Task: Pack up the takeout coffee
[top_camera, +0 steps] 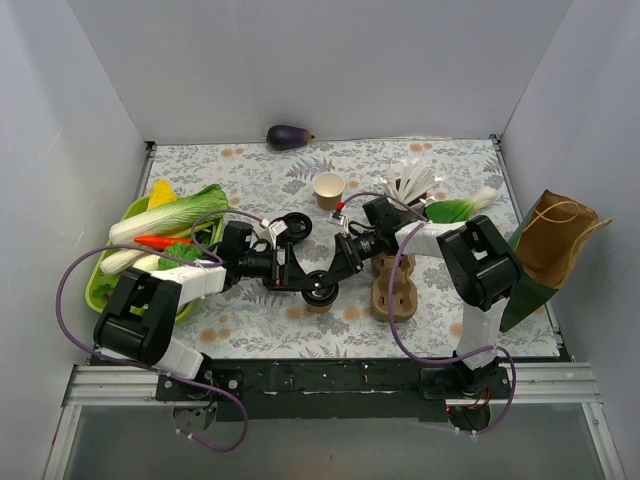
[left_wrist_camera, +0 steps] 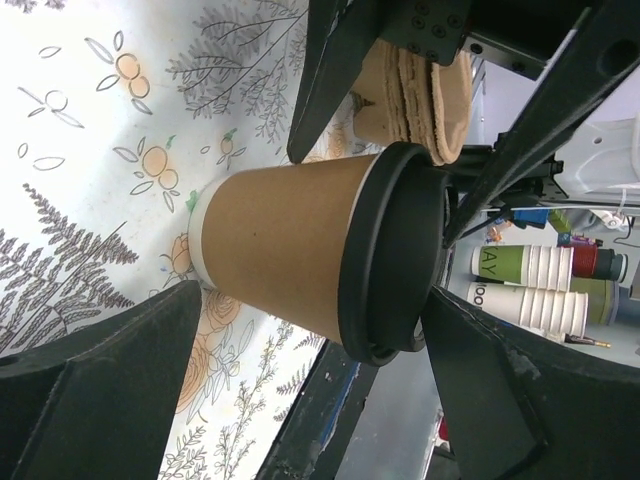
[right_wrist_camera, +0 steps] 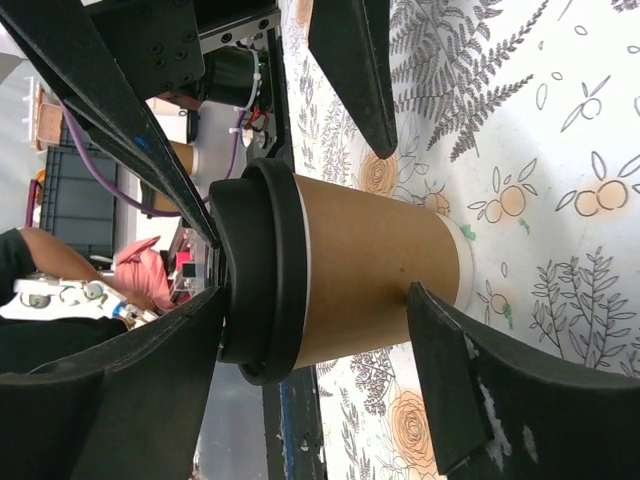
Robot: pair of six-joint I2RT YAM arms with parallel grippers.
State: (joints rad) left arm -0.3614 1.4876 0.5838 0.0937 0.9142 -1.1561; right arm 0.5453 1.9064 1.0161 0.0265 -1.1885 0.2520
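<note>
Now: left tool (left_wrist_camera: 250, 220), right tool (right_wrist_camera: 398, 222) wide astride black-lidded tan paper cup (top_camera: 321, 291).
Handling: likely light, crushable; grip mid-wall.

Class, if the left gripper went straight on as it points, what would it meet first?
The lidded paper cup, standing just ahead of the left gripper, between its spread fingers. Depth is unclear, but nothing looks nearer.

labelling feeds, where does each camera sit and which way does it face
top external: above and behind the bases, looking down on the table; left arm and right arm in view.
left wrist: on the left arm, looking sideways at the takeout coffee; own fingers at the lower corners.
right wrist: faces the same cup from the opposite side; own fingers likewise.
shared: all three show the cup.
</note>
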